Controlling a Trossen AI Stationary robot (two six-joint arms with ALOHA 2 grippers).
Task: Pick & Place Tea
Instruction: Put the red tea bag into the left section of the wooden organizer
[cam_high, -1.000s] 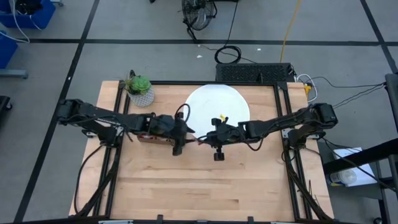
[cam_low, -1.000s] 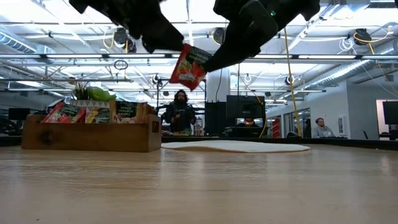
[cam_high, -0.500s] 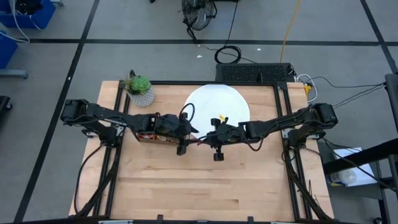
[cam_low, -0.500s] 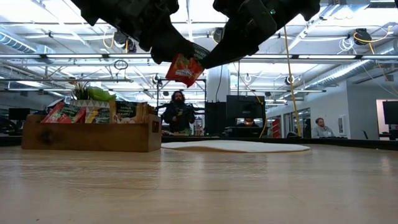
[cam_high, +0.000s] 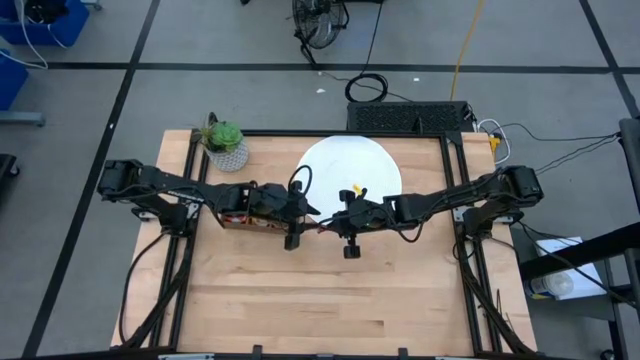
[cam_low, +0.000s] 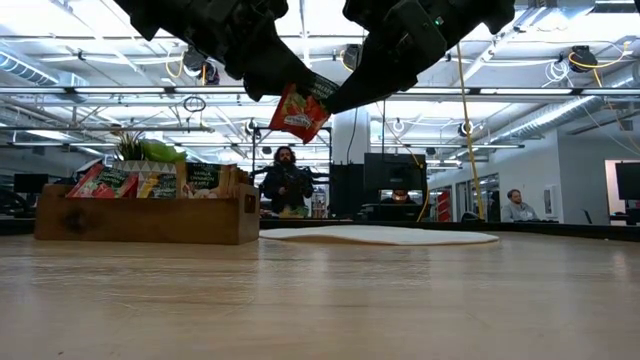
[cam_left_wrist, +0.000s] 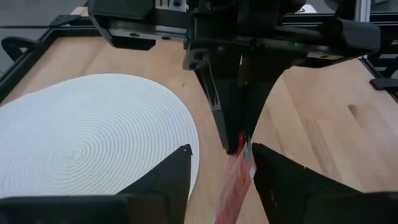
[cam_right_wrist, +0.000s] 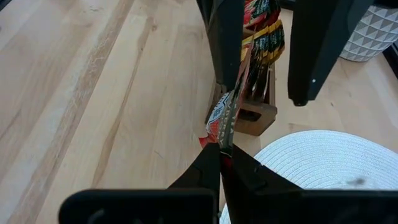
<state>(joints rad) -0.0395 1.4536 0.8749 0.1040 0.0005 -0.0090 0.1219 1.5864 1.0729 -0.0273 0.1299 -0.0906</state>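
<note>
The two arms meet in mid-air over the wooden table (cam_high: 330, 300), between the tea tray (cam_low: 150, 215) and the woven white mat (cam_high: 350, 165). A red tea sachet (cam_low: 298, 108) hangs well above the tabletop, pinched at one edge by the right gripper (cam_right_wrist: 222, 152), whose fingers are pressed narrow onto the packet so that it sticks out beyond their tips. In the right wrist view the sachet runs edge-on from those tips toward the left arm's fingers.

The left gripper (cam_left_wrist: 217, 168) has its fingers spread wide, one on each side of the sachet's free end, which lies in the gap between them without visibly touching either pad.

This looks like a hand-over of the sachet from one arm to the other, though which arm is meant to end up with it cannot be read from the pictures. If the left arm is to take it, it would do best to close squarely on the flat faces of the packet, well in from the edge, and the right fingers should let go only once that grip is firm. A thin, limp sachet can twist or slide out of a corner pinch, so both wrists should hold steady during the exchange. The mat lies just beyond the fingers, the likely place to set it.
</note>
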